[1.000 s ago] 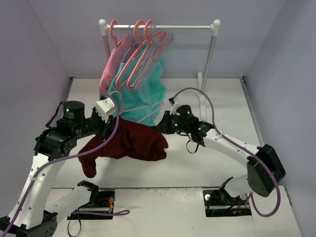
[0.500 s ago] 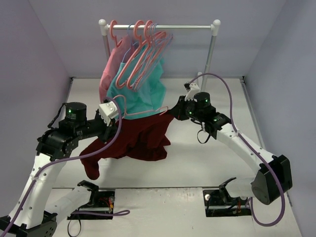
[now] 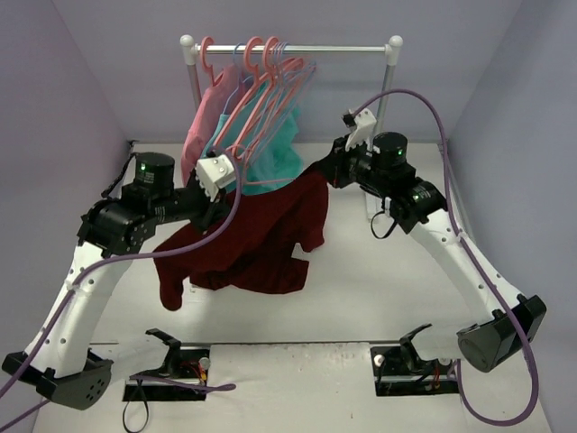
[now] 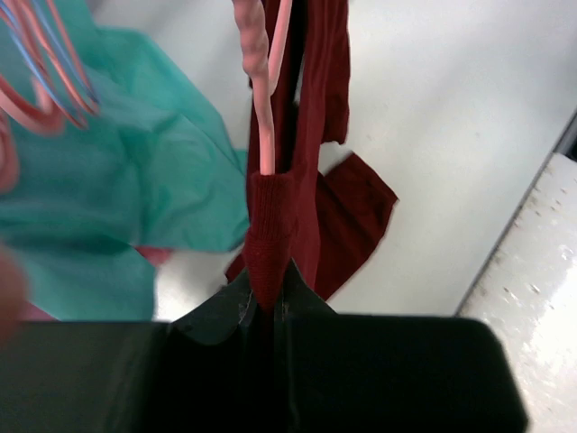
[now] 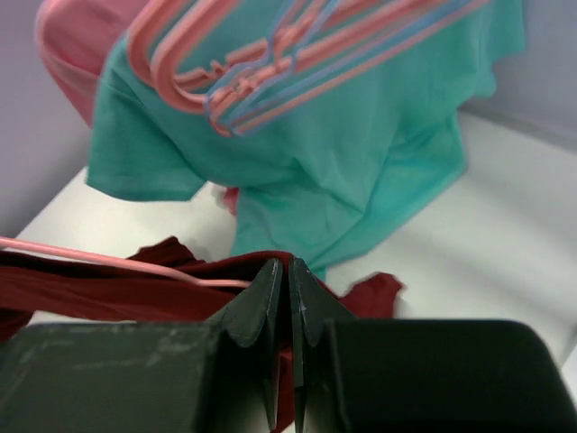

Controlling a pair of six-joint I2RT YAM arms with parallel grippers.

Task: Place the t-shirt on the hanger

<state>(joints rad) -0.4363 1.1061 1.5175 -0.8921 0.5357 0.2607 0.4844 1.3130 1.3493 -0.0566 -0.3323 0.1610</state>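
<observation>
The dark maroon t-shirt (image 3: 261,244) hangs in the air, stretched between my two grippers above the table. My left gripper (image 3: 225,176) is shut on one upper end of the shirt, and my right gripper (image 3: 325,171) is shut on the other end. In the left wrist view the jaws (image 4: 270,280) pinch a fold of the shirt (image 4: 315,135), and a salmon-pink hanger (image 4: 267,117) arm runs into that fold. In the right wrist view the gripper (image 5: 289,264) pinches the shirt (image 5: 90,289), and the hanger's thin pink bar (image 5: 108,260) lies inside the cloth.
A white clothes rack (image 3: 297,50) stands at the back with a post on the right (image 3: 383,117). A teal garment (image 3: 270,153), a pink garment (image 3: 198,135) and several spare pink hangers (image 3: 261,90) hang on it, just behind the shirt.
Both arms have lifted the shirt up and back toward the rack. The right gripper rose and moved right, drawing the shirt's top edge taut.
</observation>
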